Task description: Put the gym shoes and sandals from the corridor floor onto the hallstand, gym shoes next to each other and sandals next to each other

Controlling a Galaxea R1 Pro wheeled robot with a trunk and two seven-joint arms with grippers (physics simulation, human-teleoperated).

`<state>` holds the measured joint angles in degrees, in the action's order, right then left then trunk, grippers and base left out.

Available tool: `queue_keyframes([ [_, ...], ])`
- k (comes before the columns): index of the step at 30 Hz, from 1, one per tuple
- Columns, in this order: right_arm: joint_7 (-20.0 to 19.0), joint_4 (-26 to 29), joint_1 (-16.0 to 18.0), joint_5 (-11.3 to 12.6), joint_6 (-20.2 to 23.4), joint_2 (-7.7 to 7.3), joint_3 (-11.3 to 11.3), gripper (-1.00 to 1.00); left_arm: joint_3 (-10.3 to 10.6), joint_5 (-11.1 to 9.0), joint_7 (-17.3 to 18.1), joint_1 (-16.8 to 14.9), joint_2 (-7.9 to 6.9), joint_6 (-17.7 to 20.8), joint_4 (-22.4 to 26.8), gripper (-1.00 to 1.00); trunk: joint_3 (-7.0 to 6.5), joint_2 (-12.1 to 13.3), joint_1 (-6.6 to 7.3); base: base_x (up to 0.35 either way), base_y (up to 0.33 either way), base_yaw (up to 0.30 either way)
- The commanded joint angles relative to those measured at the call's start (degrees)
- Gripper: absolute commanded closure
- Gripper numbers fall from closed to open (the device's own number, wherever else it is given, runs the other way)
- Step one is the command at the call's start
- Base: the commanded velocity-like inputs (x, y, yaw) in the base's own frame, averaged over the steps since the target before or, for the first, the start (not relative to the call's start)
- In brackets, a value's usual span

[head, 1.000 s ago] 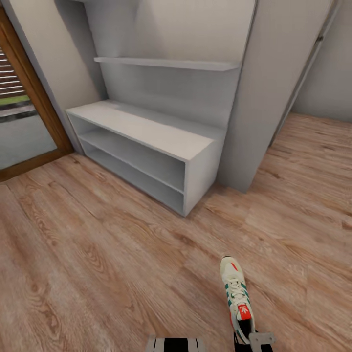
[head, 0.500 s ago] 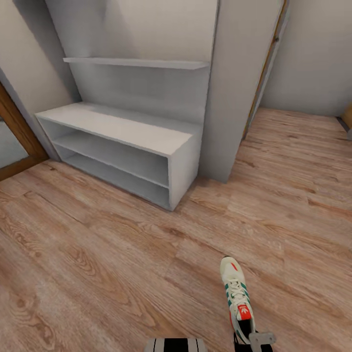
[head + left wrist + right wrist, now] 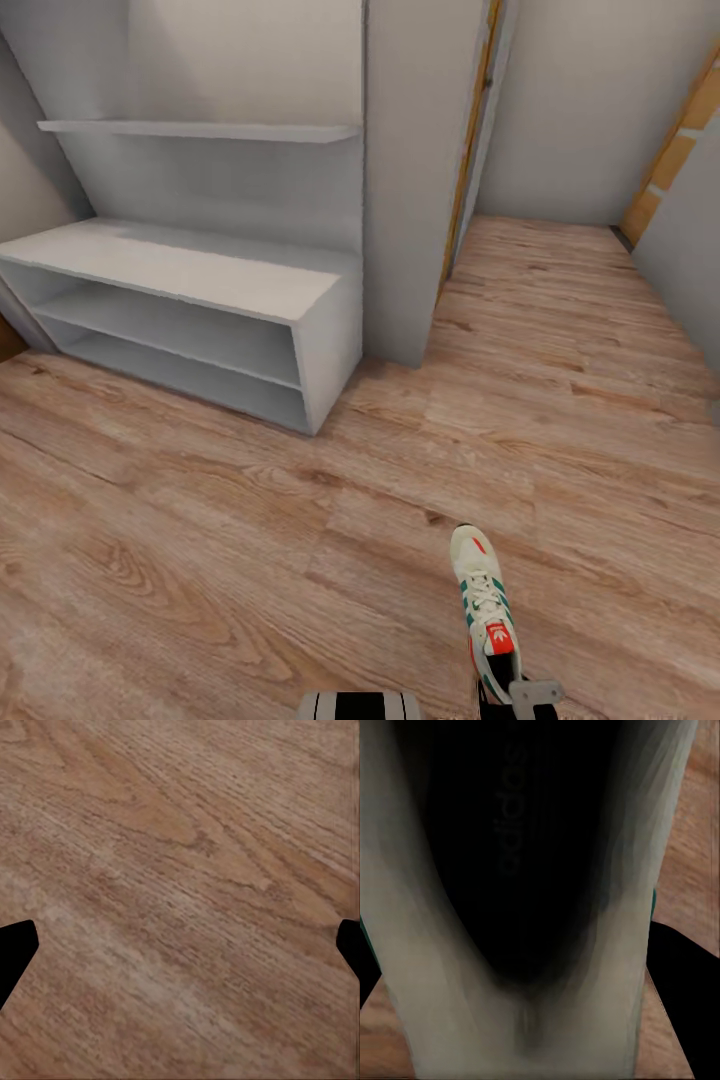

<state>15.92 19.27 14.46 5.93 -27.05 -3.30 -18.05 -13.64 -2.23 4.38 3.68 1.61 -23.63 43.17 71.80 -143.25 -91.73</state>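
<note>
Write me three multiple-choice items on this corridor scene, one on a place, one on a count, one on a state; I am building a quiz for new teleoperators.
1. Where is the cream-white lace-up gym shoe with green stripes?
A. On the bench top
B. At the right gripper, above the wood-grain plank floor
C. On the wall shelf

2. How many open shelf levels does the pale grey-white low hallstand bench have?
A. Two
B. Four
C. None

3. What do the hallstand's shelf levels hold?
A. Brown sandals
B. A second sneaker
C. Nothing

Answers:
1 B: the head view shows the shoe at the right gripper over the floor.
2 A: two open levels show below the top.
3 C: both levels look bare.
</note>
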Motion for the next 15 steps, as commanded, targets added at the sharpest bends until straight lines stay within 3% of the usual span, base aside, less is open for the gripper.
queue_keyframes([
  [1,0.2,0.0,0.0,0.6,-0.2,-0.04,-0.5,1.00,-0.2,-0.2,0.5,0.0,0.06,0.0,0.1,-1.00,0.01,0.0,0.01,0.000,0.000,-0.300],
  [15,0.2,-0.1,0.0,0.6,-0.2,-0.04,-0.5,1.00,-0.2,-0.2,0.5,0.0,0.06,0.0,0.1,-1.00,-0.26,0.0,0.01,0.000,0.000,-0.300],
])
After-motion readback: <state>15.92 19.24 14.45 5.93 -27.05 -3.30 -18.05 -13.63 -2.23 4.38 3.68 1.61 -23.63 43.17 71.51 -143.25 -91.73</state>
